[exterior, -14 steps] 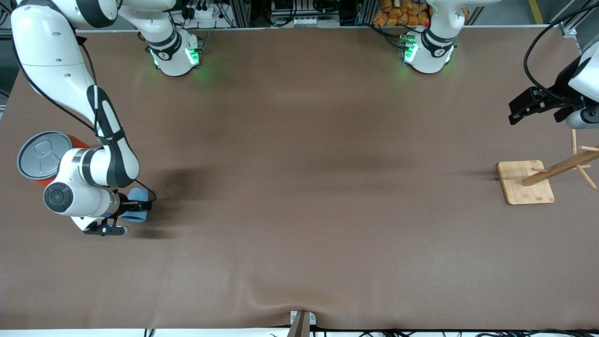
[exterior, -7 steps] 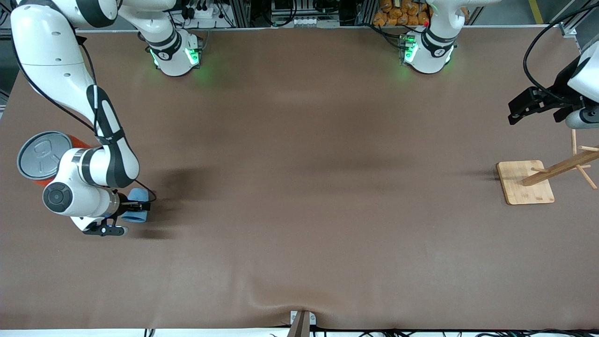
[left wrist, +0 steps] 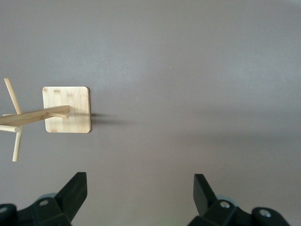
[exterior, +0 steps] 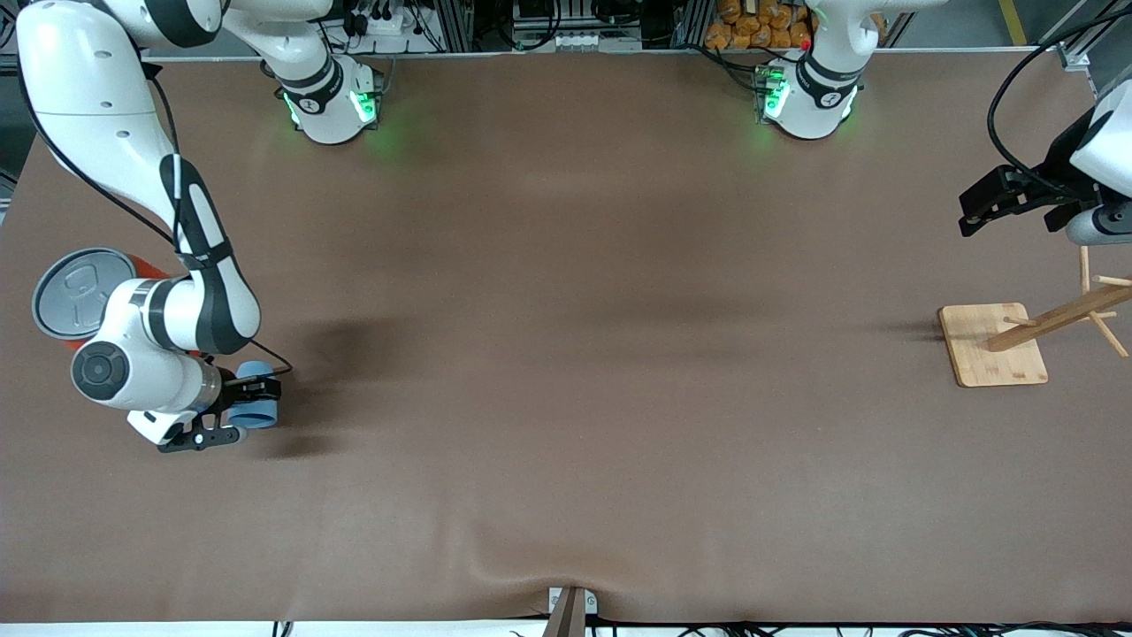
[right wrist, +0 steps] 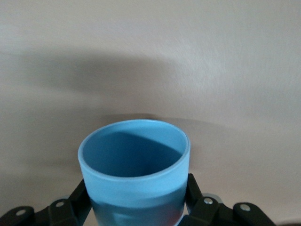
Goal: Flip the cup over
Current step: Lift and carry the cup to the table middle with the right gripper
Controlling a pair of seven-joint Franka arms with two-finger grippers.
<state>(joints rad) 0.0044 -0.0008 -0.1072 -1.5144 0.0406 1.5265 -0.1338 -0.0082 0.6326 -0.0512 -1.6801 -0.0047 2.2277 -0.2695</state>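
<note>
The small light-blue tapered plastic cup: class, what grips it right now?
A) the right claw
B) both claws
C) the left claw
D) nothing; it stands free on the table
A: the right claw is shut on the small light-blue tapered plastic cup, a finger on either side.

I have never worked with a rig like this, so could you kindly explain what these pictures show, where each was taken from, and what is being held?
Two white robot arms stand at a brown table, each ending in two-fingered jaws. The wide picture looks down from a high camera facing them; the other two come from cameras on the wrists.

The right gripper has its jaws shut on a small light-blue cup, which the right wrist view shows with its open mouth facing the camera. Beside that arm stands an orange can with a grey lid.

The left gripper waits with its jaws open, empty, above the table near a wooden peg stand.
</note>
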